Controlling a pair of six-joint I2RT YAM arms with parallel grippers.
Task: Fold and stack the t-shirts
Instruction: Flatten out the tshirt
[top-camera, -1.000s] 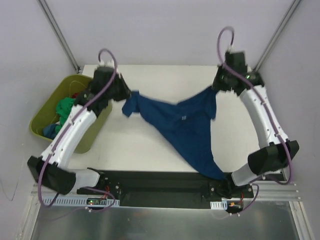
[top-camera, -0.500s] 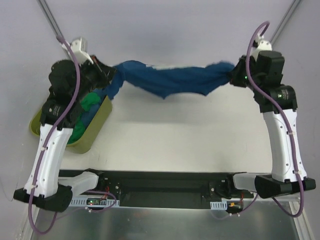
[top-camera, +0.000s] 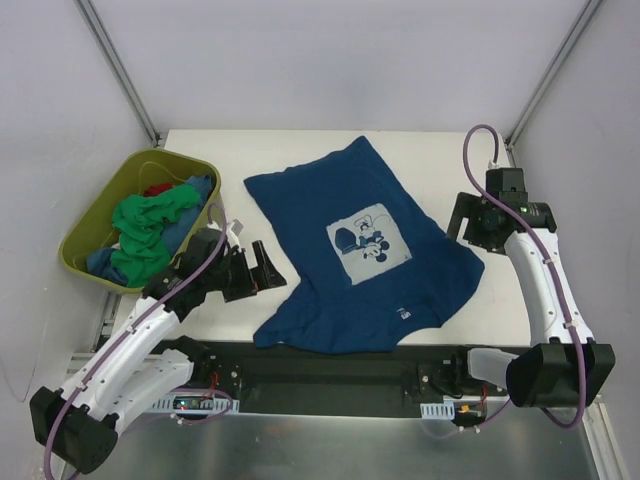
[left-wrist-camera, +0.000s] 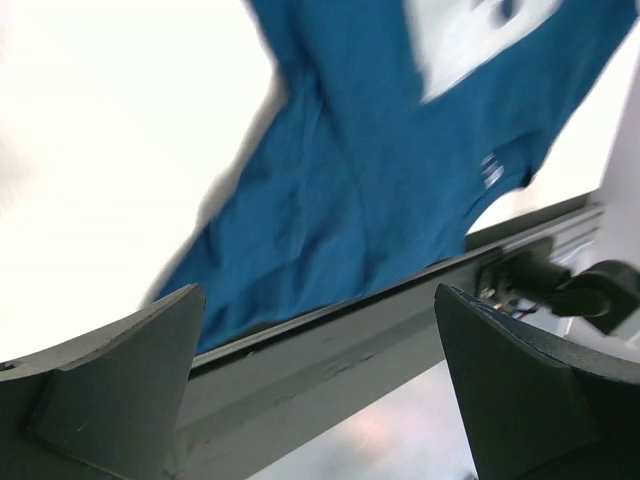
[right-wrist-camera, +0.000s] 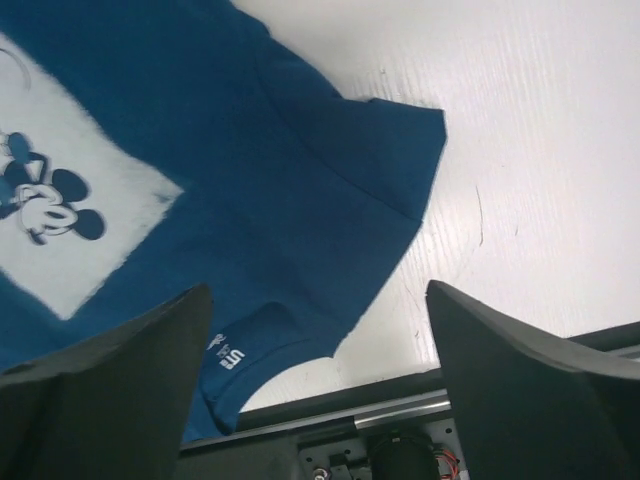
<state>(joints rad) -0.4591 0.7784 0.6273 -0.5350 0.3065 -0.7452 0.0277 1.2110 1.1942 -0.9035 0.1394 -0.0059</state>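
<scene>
Top external | tub (top-camera: 95, 215): green, blue, red t-shirts (top-camera: 140, 228) | navy t-shirt (top-camera: 300, 200) outside

Print on chest: the navy t-shirt (top-camera: 300, 205) carries a pale grey-white print panel (top-camera: 365, 242) with a Mickey Mouse cartoon figure. It is a picture, and no lettering can be made out inside it.
Figure up close: in the right wrist view the round black ears and the face sit in the left part of the panel.
Neck mark: a small white neck mark (right-wrist-camera: 231, 359) is printed just inside the collar. It looks like two block characters seen tilted, possibly "US", but this is not certain.
Neck mark, left wrist view: a blurred white smudge, unreadable.
Neck mark, top view: a tiny white speck by the collar, near the desk's near edge, too small to read.
</scene>
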